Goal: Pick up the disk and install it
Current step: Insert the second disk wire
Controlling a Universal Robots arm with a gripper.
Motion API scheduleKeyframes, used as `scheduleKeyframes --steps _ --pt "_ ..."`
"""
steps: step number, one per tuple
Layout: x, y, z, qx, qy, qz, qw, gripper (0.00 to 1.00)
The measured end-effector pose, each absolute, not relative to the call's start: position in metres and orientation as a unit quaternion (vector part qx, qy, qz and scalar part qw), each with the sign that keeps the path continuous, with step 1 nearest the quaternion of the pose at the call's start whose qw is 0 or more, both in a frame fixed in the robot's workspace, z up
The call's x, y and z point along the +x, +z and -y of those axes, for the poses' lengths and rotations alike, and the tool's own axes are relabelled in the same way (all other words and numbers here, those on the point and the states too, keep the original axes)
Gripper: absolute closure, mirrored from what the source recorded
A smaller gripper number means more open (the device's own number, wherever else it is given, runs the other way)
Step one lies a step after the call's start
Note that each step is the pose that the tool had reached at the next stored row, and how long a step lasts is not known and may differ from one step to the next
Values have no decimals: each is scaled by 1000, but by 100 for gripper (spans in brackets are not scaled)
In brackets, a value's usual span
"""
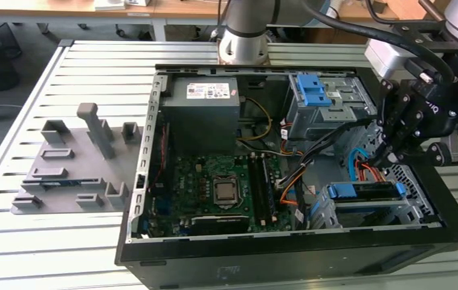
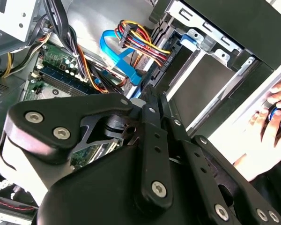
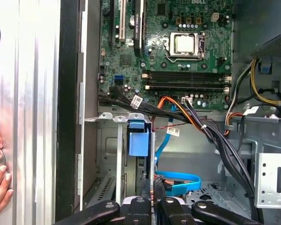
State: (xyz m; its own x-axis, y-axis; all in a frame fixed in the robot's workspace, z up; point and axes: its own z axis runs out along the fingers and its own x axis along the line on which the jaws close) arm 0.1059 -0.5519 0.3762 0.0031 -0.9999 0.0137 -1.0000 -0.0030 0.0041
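**A:** How far along does the job look?

**B:** Late, I'd judge. The disk point(image 1: 366, 192) is not out on the surface point(image 1: 92, 254). It sits inside the open computer case point(image 1: 293, 254), in the drive cage point(image 1: 410, 211) at the exterior view's right. Whether it is fully seated and latched, I can't tell.

**A:** And the claw point(image 1: 383, 162)?

**B:** It hangs just above the disk. In both wrist views its fingers point(image 3: 143, 206) are drawn nearly together, with only a thin gap. I can't make out whether they are pinching the disk's edge or are simply next to it.

**A:** How does the disk look?

**B:** It is a flat slab, dark along the side that shows, with a blue plastic carrier around it. In the first wrist view it is edge-on, its blue end tab point(image 3: 138, 143) facing the motherboard point(image 3: 168, 47).
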Motion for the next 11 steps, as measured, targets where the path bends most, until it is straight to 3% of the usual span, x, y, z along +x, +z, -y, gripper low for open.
scheduleKeyframes --steps 4,5,11 --pt "107 375 551 708 2 706 8 82" --pt "107 375 550 708 1 706 8 75" --pt "107 374 547 708 -2 706 8 75"
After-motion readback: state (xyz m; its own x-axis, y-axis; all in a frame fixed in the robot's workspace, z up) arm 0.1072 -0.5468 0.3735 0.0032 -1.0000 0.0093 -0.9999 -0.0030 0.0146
